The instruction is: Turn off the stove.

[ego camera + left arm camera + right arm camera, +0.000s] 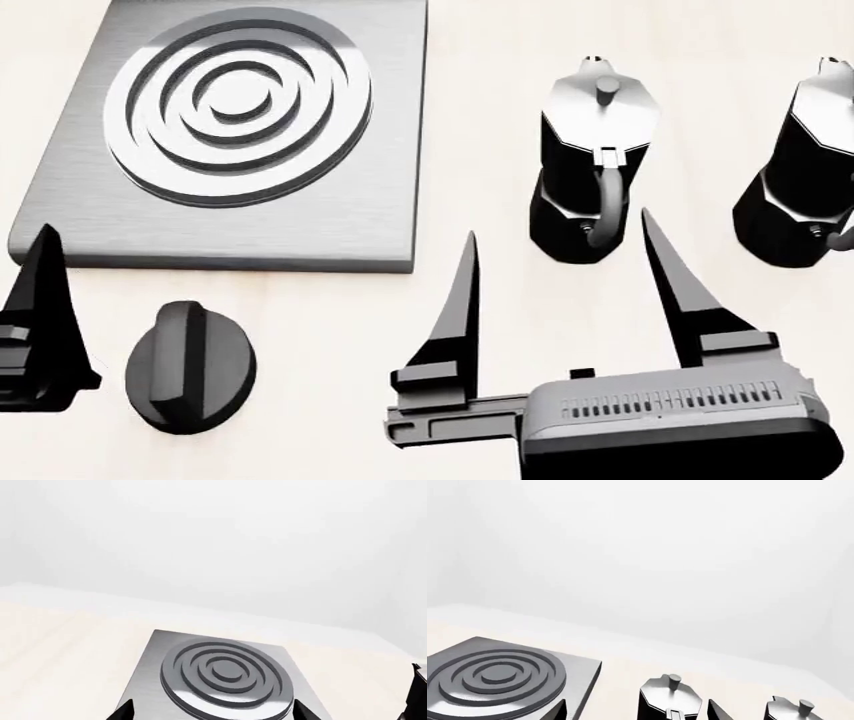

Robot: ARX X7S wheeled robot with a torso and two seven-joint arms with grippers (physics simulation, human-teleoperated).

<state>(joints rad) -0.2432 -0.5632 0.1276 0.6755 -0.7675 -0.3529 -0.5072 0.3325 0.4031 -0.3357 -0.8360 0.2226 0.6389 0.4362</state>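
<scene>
High over the pale tabletop [481,130], the right gripper [561,290] hovers with its two black tapered fingers [454,310] spread wide, holding nothing. Just beyond its tips stands a black-and-silver moka pot [594,160], with a second one [807,170] further right. The left gripper [47,320] shows only one dark finger at the frame's edge (I cannot tell its spread). Just beside that finger lies the round black ridged knob [191,367], and beyond it, close but apart, the flat square grey brushed-metal stove [234,135] with concentric burner rings.
</scene>
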